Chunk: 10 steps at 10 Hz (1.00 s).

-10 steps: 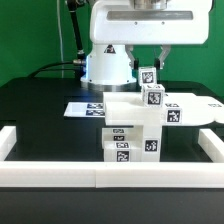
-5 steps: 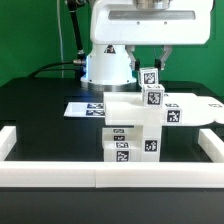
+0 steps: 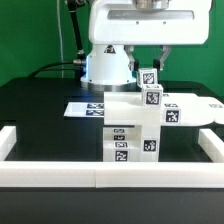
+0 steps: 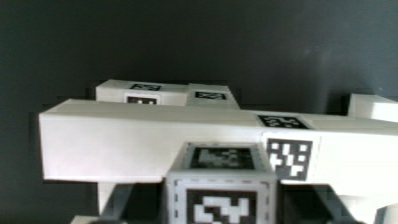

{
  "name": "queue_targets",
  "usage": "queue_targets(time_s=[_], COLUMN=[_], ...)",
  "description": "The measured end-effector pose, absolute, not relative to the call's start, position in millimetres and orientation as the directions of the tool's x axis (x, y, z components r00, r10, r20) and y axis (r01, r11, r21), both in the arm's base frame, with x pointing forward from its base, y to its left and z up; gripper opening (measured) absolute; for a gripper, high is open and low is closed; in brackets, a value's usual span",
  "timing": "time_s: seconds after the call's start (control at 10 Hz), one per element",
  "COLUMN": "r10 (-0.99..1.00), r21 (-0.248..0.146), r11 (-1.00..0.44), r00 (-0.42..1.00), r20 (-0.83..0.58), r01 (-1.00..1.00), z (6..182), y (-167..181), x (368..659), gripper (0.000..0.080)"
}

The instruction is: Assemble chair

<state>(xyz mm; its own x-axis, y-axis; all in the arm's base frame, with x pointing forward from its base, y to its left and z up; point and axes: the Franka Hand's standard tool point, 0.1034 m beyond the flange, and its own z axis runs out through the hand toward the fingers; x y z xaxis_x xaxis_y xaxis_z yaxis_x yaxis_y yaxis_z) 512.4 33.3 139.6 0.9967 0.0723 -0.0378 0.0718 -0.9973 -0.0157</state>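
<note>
Scene: A Franka arm hangs over a partly built toy chair (image 3: 135, 125) on a black bench (image 3: 40, 110), inside a long low white border rail (image 3: 50, 178).

Fingers: The gripper (image 3: 148, 72) points straight down, its 2 dark fingers (image 3: 163, 55) part-open and apparently set either side of a small tagged block (image 3: 148, 77). The exterior view suggests a hold on the block, though actual contact at the pads is too small to confirm.

Key relation: The block sits directly below the wrist, small and cube-like, with no long axis. It sits at the rear top of the chair body, toward the exterior view's right of centre. Any coming move, by this reading, runs straight down or twists about the vertical.

Where the chair is: Mid-bench, in front of the robot base, touching or just beside the marker board (image 3: 85, 107) lying flat behind it.

Materials and shapes: Chunky matte white blocks with square edges, a slab seat (image 4: 151, 140) forming a broad flat face, black-and-white square tags on several sides. The surfaces look hard and smooth, offering flat parallel faces for a pinch.

Wrist view: A tagged block end (image 4: 228, 190) fills the foreground, close under the camera.
</note>
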Motion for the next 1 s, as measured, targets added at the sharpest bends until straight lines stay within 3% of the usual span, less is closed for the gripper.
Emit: queue_targets(time_s=[1.0], r10=[0.071], r21=[-0.015], r11=[-0.997], r00=[0.997], r20=[-0.022], r01=[0.071], z=[139.6], y=[31.4], x=[512.7], gripper=[0.0285])
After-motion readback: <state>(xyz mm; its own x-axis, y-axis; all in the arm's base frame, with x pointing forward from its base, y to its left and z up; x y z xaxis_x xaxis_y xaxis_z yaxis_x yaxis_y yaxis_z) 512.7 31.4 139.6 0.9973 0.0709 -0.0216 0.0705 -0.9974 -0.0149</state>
